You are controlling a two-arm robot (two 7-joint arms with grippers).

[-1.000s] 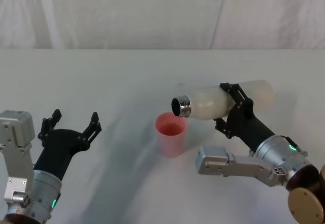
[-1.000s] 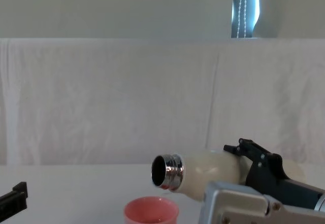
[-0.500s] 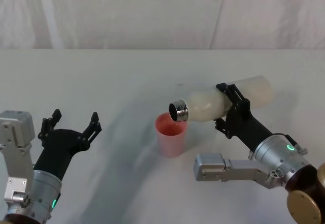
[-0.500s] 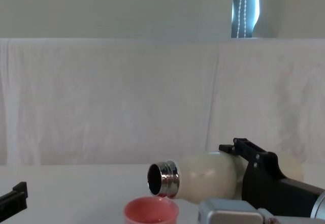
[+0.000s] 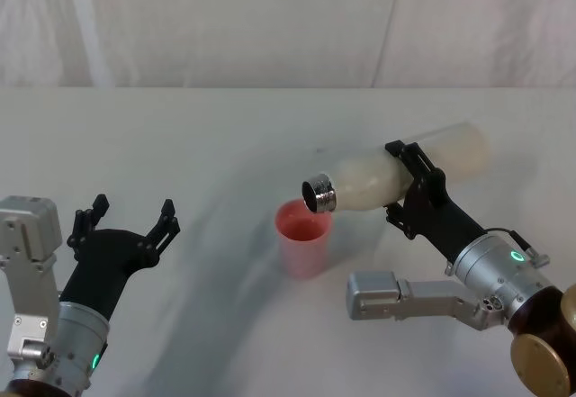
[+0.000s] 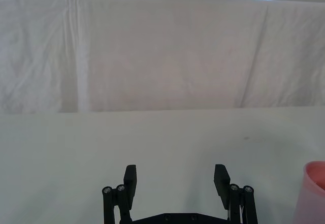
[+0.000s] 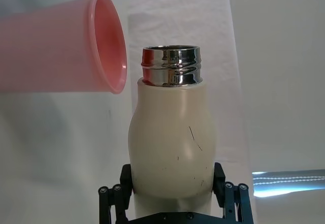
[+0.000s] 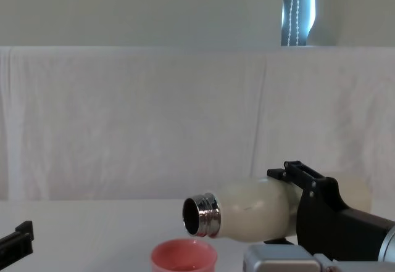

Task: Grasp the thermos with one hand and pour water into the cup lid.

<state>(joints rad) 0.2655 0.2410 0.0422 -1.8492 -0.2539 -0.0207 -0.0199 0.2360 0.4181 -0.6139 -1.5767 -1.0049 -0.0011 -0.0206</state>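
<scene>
White cloth table (image 5: 180, 136): right pincer (image 5: 409, 185) clamps tilted thermos (image 5: 396, 174) over cup lid (image 5: 302, 237); left pincer (image 5: 126, 221) spread wide.

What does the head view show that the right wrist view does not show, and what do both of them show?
Head view alone: the left gripper, open and idle at the near left of the table, and the right arm reaching in from the near right, so the whole layout is visible.

Right wrist view alone: thin scratches on the thermos body and the threads of its steel neck, seen close.

Both: the right gripper shut on the tilted thermos, its open mouth just beside and above the rim of the pink cup lid.
</scene>
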